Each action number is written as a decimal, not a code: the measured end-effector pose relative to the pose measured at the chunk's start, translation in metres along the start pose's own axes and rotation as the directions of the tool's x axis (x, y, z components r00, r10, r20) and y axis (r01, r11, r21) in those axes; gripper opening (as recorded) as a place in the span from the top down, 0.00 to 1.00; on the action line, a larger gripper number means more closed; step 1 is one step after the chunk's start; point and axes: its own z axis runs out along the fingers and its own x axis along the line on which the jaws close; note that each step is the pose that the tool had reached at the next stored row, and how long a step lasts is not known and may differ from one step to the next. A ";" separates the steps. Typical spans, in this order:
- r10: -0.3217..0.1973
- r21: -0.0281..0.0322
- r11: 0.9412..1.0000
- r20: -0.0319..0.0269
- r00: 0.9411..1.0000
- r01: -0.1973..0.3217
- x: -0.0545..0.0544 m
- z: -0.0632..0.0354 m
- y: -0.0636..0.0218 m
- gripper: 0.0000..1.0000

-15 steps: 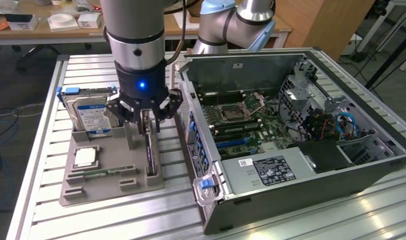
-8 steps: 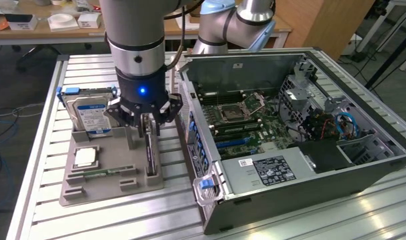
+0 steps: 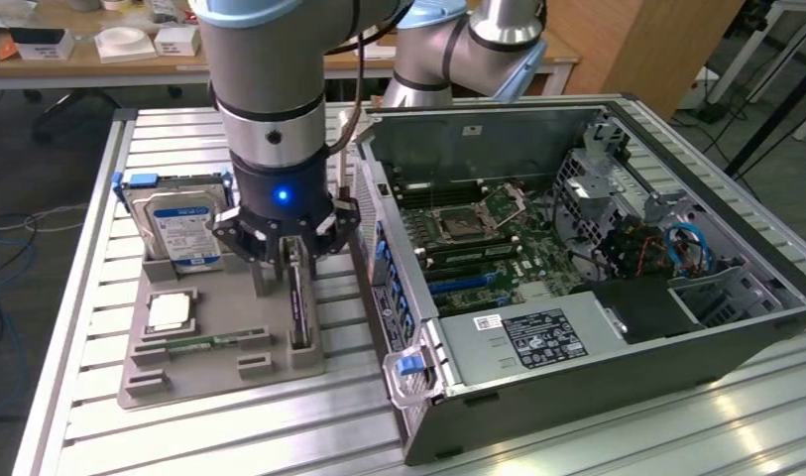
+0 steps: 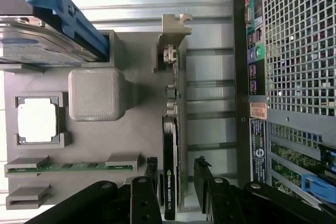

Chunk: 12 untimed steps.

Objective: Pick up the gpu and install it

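**A:** Where does the tool stand?

**B:** The tool [image 4: 176, 163] is spread, with one black finger [image 4: 202, 182] on each side of the gpu [image 4: 169, 187]. The wrist view shows a gap on either side (so nothing is pinched).

**A:** And the card itself?

**B:** It stands on its long edge in a slot of the grey holder [image 4: 142, 129], with its metal bracket [image 4: 170, 35] at the end away from the fingers. From the wrist you see its black face, and a thin green edge on the side toward the computer case [image 3: 575, 248].

**A:** What does the exterior view add?

**B:** It shows the arm [image 3: 271, 99] coming straight down onto the holder, with a blue light on its wrist. The case lies open at the exterior view's right, just beside the holder, with the motherboard [image 3: 476, 233] exposed. The wrist view catches the case's perforated rear panel and coloured ports instead.

**A:** What else sits in the holder?

**B:** A hard drive with blue rails [image 3: 177, 223] stands upright at one end. A processor chip [image 3: 172, 312] sits in a square pocket, and a memory stick [image 3: 204, 344] stands on its long edge in its slot. The wrist view also shows a grey block [image 4: 97, 94] between the drive and the chip. Everything rests on a slatted metal tabletop [image 3: 85, 397].
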 end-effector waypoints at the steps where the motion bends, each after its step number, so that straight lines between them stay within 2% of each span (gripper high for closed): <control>1: 0.000 0.000 1.000 0.000 1.000 0.000 0.000 0.0015 -0.0001 0.59; 7: 0.000 0.000 1.000 0.001 1.000 0.000 0.006 0.0120 -0.0008 0.59; 12: -0.009 0.000 1.000 0.001 1.000 0.009 0.006 0.0200 0.0011 0.59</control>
